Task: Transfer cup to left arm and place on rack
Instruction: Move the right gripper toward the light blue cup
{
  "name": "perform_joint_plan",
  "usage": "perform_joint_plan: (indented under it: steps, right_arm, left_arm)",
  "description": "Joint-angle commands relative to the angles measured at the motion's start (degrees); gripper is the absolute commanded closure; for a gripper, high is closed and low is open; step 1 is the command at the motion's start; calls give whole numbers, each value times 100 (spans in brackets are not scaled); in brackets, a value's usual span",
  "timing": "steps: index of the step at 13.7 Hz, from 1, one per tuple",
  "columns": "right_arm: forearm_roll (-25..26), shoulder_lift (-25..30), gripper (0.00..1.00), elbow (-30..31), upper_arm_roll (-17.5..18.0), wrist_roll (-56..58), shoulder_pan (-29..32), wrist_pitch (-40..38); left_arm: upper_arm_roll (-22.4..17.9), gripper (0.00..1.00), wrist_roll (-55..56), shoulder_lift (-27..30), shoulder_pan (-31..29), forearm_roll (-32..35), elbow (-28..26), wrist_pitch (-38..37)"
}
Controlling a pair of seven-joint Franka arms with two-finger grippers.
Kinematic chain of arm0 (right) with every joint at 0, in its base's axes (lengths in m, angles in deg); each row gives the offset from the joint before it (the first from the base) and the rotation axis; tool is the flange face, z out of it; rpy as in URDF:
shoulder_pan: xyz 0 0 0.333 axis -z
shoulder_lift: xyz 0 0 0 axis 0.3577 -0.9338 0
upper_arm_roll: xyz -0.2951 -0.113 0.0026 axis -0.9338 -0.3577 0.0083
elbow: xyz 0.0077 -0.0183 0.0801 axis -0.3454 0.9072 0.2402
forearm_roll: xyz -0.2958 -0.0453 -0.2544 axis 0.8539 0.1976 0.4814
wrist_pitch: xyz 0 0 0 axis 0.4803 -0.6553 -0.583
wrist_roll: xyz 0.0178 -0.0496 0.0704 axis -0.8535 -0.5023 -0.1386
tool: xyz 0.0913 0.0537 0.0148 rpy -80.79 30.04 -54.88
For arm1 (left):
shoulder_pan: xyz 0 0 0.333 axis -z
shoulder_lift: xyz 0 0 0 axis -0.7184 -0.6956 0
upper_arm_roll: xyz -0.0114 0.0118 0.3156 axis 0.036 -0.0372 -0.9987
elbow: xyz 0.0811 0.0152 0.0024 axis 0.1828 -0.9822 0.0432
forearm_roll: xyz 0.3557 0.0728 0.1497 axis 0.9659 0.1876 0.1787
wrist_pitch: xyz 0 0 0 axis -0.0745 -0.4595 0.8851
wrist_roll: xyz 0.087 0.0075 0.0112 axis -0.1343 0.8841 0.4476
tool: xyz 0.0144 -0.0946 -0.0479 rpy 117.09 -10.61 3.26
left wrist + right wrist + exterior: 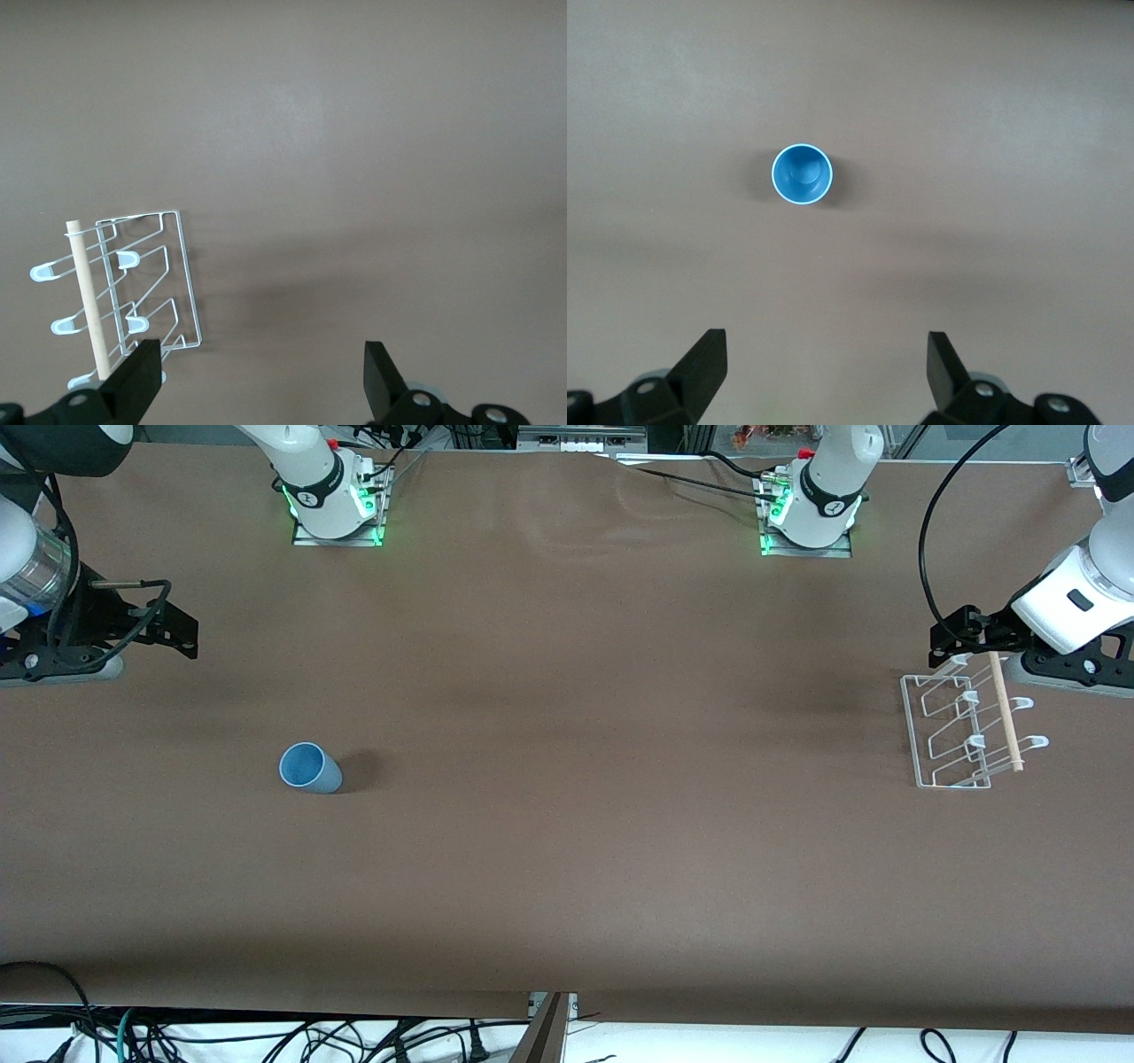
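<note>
Cup point(310, 768): light blue, standing upright on the brown counter point(567, 824), mouth up, long axis vertical. The right wrist view looks straight down into the cup point(802, 173), round rim and flat bottom both visible. It sits toward the right arm's end of the counter, nearer the front camera than both arm bases, nothing touching it.

Rack point(961, 731): white wire, at the left arm's end of the counter, well apart from the cup. Its wooden dowel point(1005, 710) lies across the wire loops, long axis running roughly from the arm bases toward the front camera. White hooks stick out toward the counter's end.

Right end effector point(182, 638): in the air over the counter edge at the right arm's end, fingers point(709, 354) spread wide, holding nothing, touching nothing. Cup is well clear of it.

Left end effector point(952, 642): in the air well above the rack's end nearest the arm bases, fingers point(142, 372) spread wide, empty. In the left wrist view the rack point(151, 283) shows beside one finger; they are not touching
</note>
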Motion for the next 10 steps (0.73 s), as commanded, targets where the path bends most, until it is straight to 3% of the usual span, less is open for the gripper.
perform_joint_plan:
  steps: [1,10]
  right_arm:
    - [-16,-96,0,-221,89,48,99,-144]
    - [-7,-175,0,-309,97,66,81,-118]
  left_arm:
    - [35,0,26,14,-36,52,7,-10]
    - [35,0,18,13,-36,52,7,-10]
